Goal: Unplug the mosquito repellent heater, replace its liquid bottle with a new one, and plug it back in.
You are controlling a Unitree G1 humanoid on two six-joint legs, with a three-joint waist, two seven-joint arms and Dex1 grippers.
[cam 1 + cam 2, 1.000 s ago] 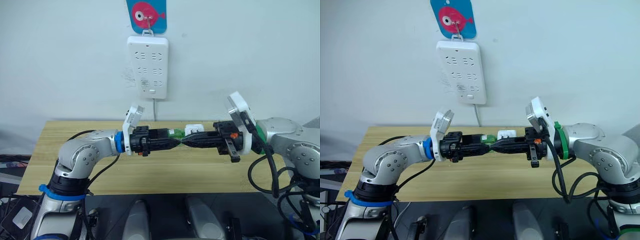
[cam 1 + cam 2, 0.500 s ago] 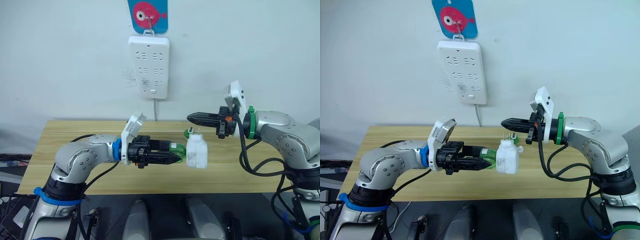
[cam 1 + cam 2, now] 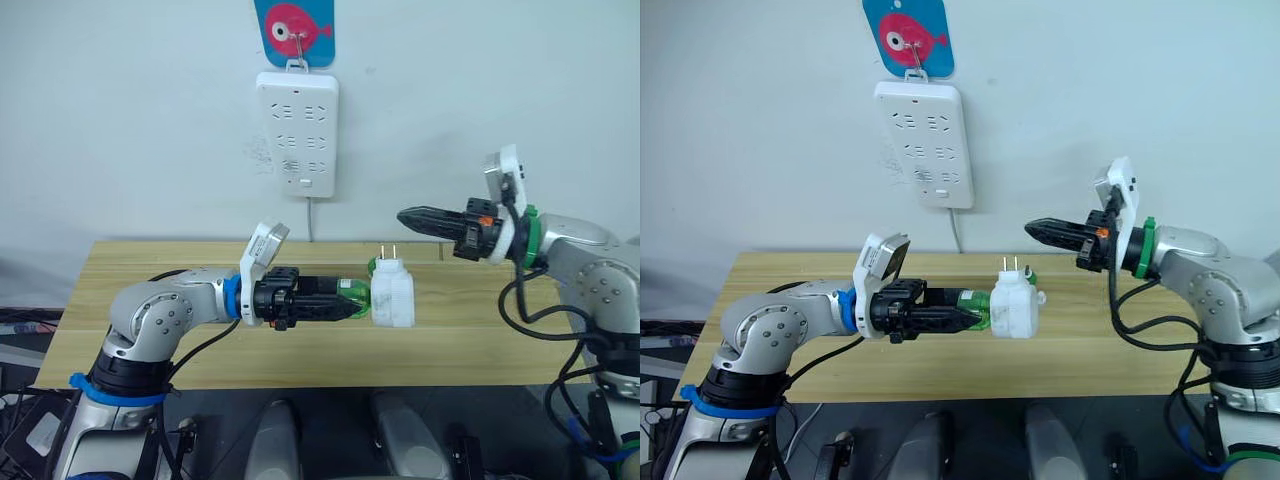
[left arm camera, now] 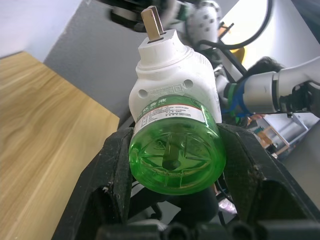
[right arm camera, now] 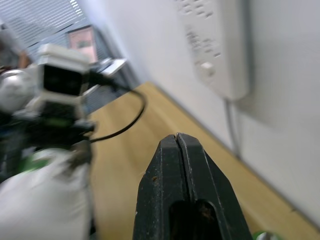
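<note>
The white mosquito repellent heater [image 3: 394, 299] hangs above the wooden table [image 3: 150, 300], its two metal prongs [image 3: 387, 253] pointing up. A green liquid bottle [image 3: 352, 294] is attached to its base, and my left gripper [image 3: 340, 304] is shut on that bottle. In the left wrist view the bottle [image 4: 175, 152] sits clamped between the black fingers [image 4: 112, 170], with the heater [image 4: 170, 80] beyond it. My right gripper [image 3: 415, 218] is shut on nothing, up and to the right of the heater, pointing left. Its pressed-together fingers [image 5: 172, 165] show in the right wrist view.
A long white power strip [image 3: 297, 130] hangs on the wall under a blue fish hook [image 3: 294, 30], its cord dropping behind the table. A small green-topped object [image 3: 1030, 275] stands on the table just behind the heater.
My right gripper has pulled away from the heater, up and to the right, shut. The left gripper still holds the bottle with the heater, now with prongs up.
</note>
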